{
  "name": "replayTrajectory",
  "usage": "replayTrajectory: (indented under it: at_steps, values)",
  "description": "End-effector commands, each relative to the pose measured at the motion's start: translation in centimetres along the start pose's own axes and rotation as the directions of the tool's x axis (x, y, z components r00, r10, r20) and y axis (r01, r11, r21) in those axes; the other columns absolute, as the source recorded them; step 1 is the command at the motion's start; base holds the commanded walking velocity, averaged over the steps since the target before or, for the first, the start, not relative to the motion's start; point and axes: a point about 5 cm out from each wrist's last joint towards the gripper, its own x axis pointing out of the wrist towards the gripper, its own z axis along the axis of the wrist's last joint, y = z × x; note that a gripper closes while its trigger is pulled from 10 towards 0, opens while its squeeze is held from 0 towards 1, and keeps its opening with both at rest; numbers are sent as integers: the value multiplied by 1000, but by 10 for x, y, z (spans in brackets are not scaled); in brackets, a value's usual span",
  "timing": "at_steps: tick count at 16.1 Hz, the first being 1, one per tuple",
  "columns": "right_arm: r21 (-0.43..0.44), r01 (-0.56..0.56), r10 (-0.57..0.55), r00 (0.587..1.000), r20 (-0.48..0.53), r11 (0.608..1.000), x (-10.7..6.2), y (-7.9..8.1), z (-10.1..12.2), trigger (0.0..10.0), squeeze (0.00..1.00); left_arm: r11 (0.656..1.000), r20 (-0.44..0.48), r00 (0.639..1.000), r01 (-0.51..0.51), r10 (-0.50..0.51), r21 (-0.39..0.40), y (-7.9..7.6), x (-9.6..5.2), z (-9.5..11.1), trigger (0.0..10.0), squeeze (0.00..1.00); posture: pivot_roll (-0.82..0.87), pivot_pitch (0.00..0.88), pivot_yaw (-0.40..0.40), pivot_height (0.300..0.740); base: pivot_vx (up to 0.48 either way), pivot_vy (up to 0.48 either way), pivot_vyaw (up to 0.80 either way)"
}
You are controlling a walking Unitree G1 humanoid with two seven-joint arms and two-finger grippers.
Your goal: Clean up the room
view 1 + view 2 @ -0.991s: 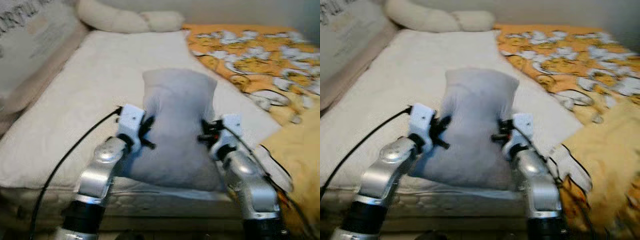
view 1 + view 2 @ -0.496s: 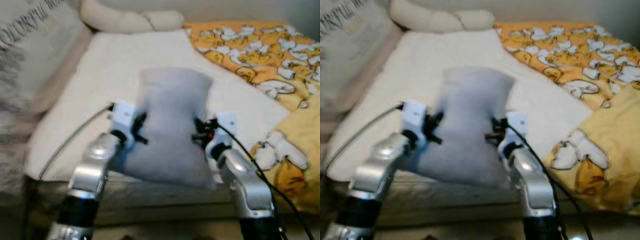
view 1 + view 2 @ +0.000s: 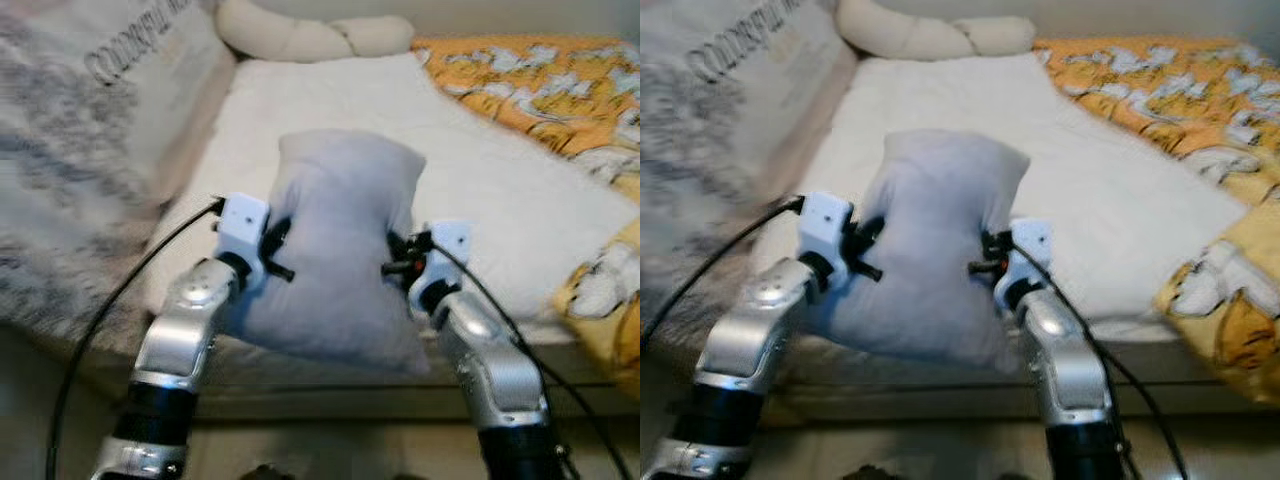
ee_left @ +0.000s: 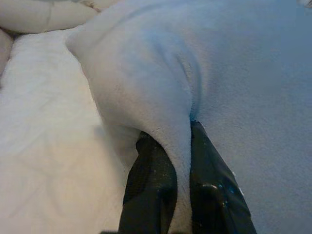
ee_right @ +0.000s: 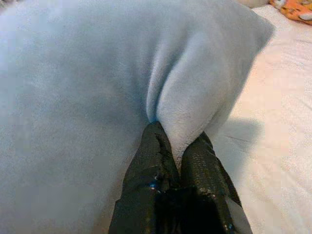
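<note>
Grey pillow (image 3: 340, 250) pinched between left gripper (image 4: 178, 134) and right gripper (image 5: 176, 139), over white bed (image 3: 500, 190); orange blanket (image 3: 540, 70) far right, seemingly rumpled.

bare white mattress (image 3: 470, 170) beyond, lettered cushion (image 3: 90, 130) left, orange blanket (image 3: 545, 75) right

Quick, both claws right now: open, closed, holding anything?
Left claw: closed, pinching a fold on one side of the grey pillow.
Right claw: closed, pinching a fold on the pillow's other side.
</note>
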Motion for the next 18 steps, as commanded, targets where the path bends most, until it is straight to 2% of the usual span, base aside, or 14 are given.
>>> replayTrajectory:
  at_steps: [1, 3, 6, 9, 12, 14, 16, 18]
  values:
    - [-1, 3, -3, 999, 46, 1000, 3, 1, 8, 10000, 0, 1000, 30, 999, -14, 13, 18, 4, 0, 8, 10000, 0, -56, 0, 29, 740, 0, 0, 0]
    - [31, -20, 18, 999, 46, 999, 5, 1, 10, 10000, 0, 1000, 43, 999, -18, 18, 19, 4, -1, 13, 10000, 0, -51, 0, 30, 740, 0, 0, 0]
    - [33, -59, 57, 997, 45, 998, 6, 7, 11, 10000, 0, 999, 12, 999, -48, 48, 25, 6, 1, 9, 10000, 0, -50, 0, 34, 740, 0, 0, 0]
    - [35, -96, 95, 995, 35, 995, 7, 11, 11, 10000, 0, 996, 26, 996, -85, 84, 30, 14, 1, 11, 10000, 0, -49, 0, 25, 740, 0, 0, 0]
    - [-46, -138, 139, 990, 5, 989, 8, 13, 8, 10000, 0, 995, 30, 995, -101, 100, 7, 18, -1, 11, 10000, 0, -56, 0, 32, 740, 0, 0, 267]
    - [-39, -151, 152, 988, 8, 988, 8, 15, 8, 10000, 0, 996, 31, 995, -93, 93, 12, 16, 0, 13, 10000, 0, -48, 0, 31, 740, 261, 0, 800]
    - [-4, -140, 140, 990, 14, 990, 9, 14, 8, 10000, 0, 996, 32, 996, -89, 88, 17, 16, 0, 13, 10000, 0, -45, 0, 29, 740, 264, 0, 0]
    - [-15, -130, 130, 991, 16, 991, 10, 13, 9, 10000, 0, 996, 26, 996, -85, 84, 19, 17, -1, 12, 10000, 0, -51, 0, 36, 740, 264, 0, 0]
